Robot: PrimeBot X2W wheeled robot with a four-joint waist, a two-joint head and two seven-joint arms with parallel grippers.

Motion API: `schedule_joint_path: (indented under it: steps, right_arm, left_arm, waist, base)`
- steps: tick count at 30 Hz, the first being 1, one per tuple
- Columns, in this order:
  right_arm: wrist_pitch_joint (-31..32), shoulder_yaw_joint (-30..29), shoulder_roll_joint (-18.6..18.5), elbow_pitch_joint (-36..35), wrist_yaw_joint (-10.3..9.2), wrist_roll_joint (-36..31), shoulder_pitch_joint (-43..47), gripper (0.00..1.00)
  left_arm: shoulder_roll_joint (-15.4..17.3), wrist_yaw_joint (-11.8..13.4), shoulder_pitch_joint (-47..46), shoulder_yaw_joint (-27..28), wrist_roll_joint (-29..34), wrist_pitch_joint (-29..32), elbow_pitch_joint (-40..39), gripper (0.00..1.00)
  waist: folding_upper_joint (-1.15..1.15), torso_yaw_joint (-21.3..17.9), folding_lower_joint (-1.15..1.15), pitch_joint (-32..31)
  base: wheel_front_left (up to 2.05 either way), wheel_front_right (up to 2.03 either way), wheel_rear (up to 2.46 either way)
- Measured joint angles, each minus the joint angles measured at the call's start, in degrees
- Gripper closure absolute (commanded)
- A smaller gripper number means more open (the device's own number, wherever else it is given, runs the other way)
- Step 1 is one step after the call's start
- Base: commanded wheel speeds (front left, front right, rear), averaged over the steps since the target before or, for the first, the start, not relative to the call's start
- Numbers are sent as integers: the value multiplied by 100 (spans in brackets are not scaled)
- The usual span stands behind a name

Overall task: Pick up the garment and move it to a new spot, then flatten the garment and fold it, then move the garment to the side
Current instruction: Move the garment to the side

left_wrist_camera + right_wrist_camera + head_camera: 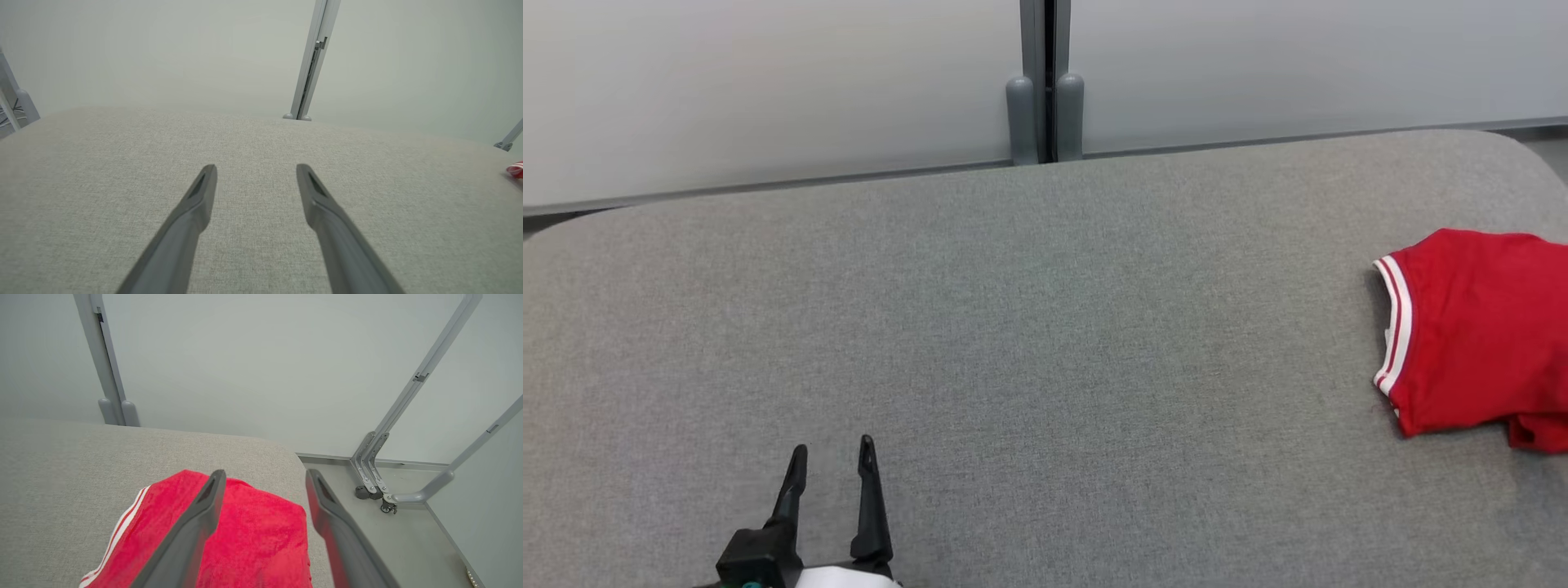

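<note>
Your left gripper hovers lower left, jaws apart, empty. Your right gripper hovers, jaws apart, above the folded red garment at the right edge of the counter; the task looks essentially finished.

Red garment: one. Grey padded table: one. Grippers: two, left gripper and right gripper. Dark fingers: two per gripper, four total. Wall panels behind table: two in head view. Rounded post feet at panel joint: two. Caster wheels on floor: three.
</note>
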Motion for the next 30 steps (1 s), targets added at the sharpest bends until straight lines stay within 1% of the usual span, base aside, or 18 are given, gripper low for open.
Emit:
schedule_joint_path:
  steps: [2,3,5,7,10,11,12,13,14,16,19,21,25,30]
  right_arm:
    - [-93,1,144,-92,0,-107,176,0]
    - [-137,-33,248,-156,0,-315,369,0]
    - [-154,-158,408,-282,0,-417,569,0]
    - [-167,-450,579,-532,0,-645,785,0]
    - [-177,-1159,865,-977,0,-998,1239,0]
    - [-177,-1159,865,-977,0,-998,1239,0]
    - [-177,-1716,1149,-1245,0,-1355,1724,0]
    - [-177,-1716,1149,-1245,0,-1355,1724,0]
    - [-176,-1981,1317,-1399,0,-1547,1969,0]
    - [-177,-2487,1722,-1713,0,-1878,2471,0]
    - [-177,-3051,2379,-2217,0,-2375,3168,0]
    - [-177,-3341,2724,-2492,0,-2719,3527,0]
    - [-177,-3846,3404,-2948,0,-3252,4000,0]
    - [-177,-4280,4101,-3304,0,-3723,4417,0]
  left_arm:
    - [4,0,104,80,-3,0,-31,0]
    - [2,0,190,155,-1,0,-76,0]
    - [3,12,291,214,-24,0,-121,0]
    - [2,13,377,298,19,0,-143,0]
    - [8,-51,398,388,73,-1,-156,0]
    - [8,-51,398,388,73,-1,-156,0]
    - [1,-112,420,450,92,-1,-115,0]
    - [1,-112,420,450,92,-1,-115,0]
    - [5,-135,452,511,102,0,-86,0]
    - [12,-135,526,655,122,0,-65,0]
    - [13,-204,622,773,168,0,-42,0]
    - [10,-224,646,767,241,-1,-38,0]
    - [10,-396,630,800,278,0,70,0]
    - [11,-559,522,799,311,0,178,0]
  waist:
    - [0,4,0,-144]
    - [0,17,0,-288]
    - [0,44,0,-435]
    - [0,87,0,-568]
    - [0,196,0,-713]
    - [0,196,0,-713]
    - [0,287,0,-800]
    - [0,287,0,-800]
    - [0,328,0,-847]
    - [0,393,0,-944]
    - [0,472,0,-1045]
    - [0,533,0,-1081]
    - [0,652,0,-1123]
    - [0,766,0,-1176]
  base:
    - [0,0,0]
    - [0,0,0]
    - [0,0,0]
    - [0,0,0]
    - [0,0,0]
    - [0,0,0]
    - [0,0,0]
    - [0,0,0]
    - [0,0,0]
    - [0,0,0]
    - [0,0,0]
    - [0,0,0]
    - [0,0,0]
    - [0,0,0]
